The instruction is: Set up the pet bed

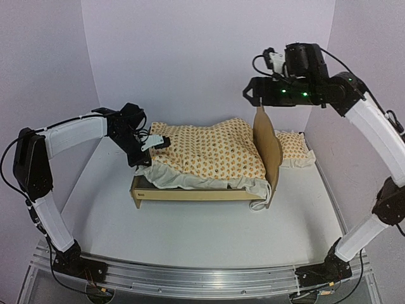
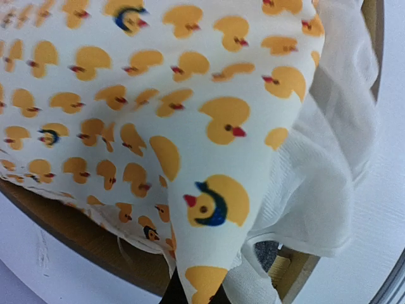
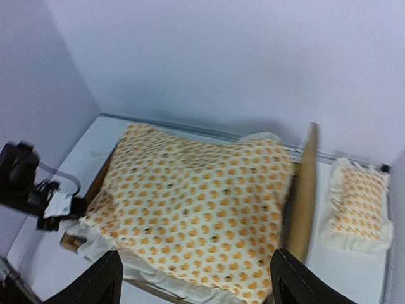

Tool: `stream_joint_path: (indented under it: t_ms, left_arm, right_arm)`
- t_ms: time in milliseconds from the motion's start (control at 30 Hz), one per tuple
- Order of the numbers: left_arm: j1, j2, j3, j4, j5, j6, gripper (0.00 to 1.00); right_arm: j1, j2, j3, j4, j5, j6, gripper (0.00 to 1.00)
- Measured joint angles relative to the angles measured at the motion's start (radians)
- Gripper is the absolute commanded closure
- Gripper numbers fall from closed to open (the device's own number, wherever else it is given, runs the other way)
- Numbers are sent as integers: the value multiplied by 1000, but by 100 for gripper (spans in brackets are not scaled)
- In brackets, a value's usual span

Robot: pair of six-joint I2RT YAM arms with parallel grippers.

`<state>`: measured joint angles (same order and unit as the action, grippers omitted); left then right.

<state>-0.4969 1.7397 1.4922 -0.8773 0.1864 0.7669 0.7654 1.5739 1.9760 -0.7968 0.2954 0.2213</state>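
White tabletop (image 1: 209,244) carries everything you need to check. Start at the left: your left gripper (image 1: 158,143) reaches in low at the left end of the bed (image 1: 190,194), its jaws clenched. On its wrist camera a corner of the duck-print cushion (image 1: 209,152) runs down to the dark fingers (image 2: 180,292) at the bottom edge. It looks pinched between them, though cloth hides most of the contact itself. That corner sits raised above the frame, and the white ruffle (image 2: 316,164) hangs loose beneath it over the wooden footboard (image 2: 82,240).

Move to the middle: the bed stands on the table at centre, long side facing you, foot end left, headboard (image 1: 269,142) right. The cushion lies over it, draped rather than flat. It is humped in the middle, its near edge lies inside the bed's near side, and a fold of ruffle hangs down at the near right corner by the headboard. The headboard stands upright and rises above the cushion.

Farther right, just beyond the headboard, the small matching pillow (image 1: 292,147) lies flat on the table, outside the bed and near the right wall.

Last, your right gripper (image 1: 252,95) hangs high above the headboard, well clear of it. Its wrist camera shows both fingers spread wide at the lower corners with nothing between them: released, looking down on cushion, headboard and pillow.
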Motion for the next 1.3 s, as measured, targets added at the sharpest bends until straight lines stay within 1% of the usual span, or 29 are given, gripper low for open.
stream_joint_path:
  t_ms: [100, 167, 267, 333, 400, 467, 500, 600, 633, 700, 733, 800, 967, 1167, 1200, 1233, 1300]
  left_arm:
    - [0, -3, 129, -42, 32, -30, 100]
    - [0, -5, 191, -61, 53, -50, 100]
    - [0, -7, 255, -86, 86, -89, 100]
    - [0, -6, 285, -107, 105, -117, 100]
    - [0, -4, 314, -125, 123, -141, 100]
    - [0, -4, 328, -128, 141, -161, 100]
    - [0, -4, 329, -129, 149, -168, 100]
    - [0, -1, 329, -129, 160, -189, 100]
    - [0, 0, 329, -129, 162, -195, 100]
    - [0, 1, 329, -128, 166, -205, 100]
    - [0, 1, 329, -128, 169, -212, 100]
    - [0, 1, 330, -126, 171, -223, 100]
    - [0, 7, 334, -118, 185, -248, 100]
    - [0, 19, 335, -115, 196, -258, 100]
    - [0, 20, 335, -111, 197, -261, 100]
    - [0, 20, 335, -108, 198, -263, 100]
    - [0, 22, 335, -105, 199, -267, 100]
  right_arm:
    - [69, 88, 15, 67, -170, -61, 27]
    - [108, 132, -38, 166, -290, -70, 29]
    - [156, 183, -196, 367, -443, -53, 39]
    - [182, 213, -299, 499, -497, -34, 37]
    - [207, 252, -363, 595, -490, -20, 34]
    - [229, 324, -366, 665, -452, -7, 36]
    - [234, 357, -354, 690, -440, 0, 38]
    - [243, 469, -284, 748, -422, 35, 48]
    - [243, 499, -265, 767, -419, 46, 53]
    - [243, 544, -247, 806, -402, 78, 69]
    - [243, 561, -243, 818, -391, 90, 71]
    - [242, 599, -228, 835, -362, 107, 71]
    - [230, 692, -170, 854, -266, 168, 66]
    - [203, 801, -44, 867, -186, 183, 64]
    - [202, 809, -36, 870, -172, 185, 67]
    - [201, 814, -30, 872, -158, 185, 73]
    - [200, 824, -17, 874, -142, 184, 88]
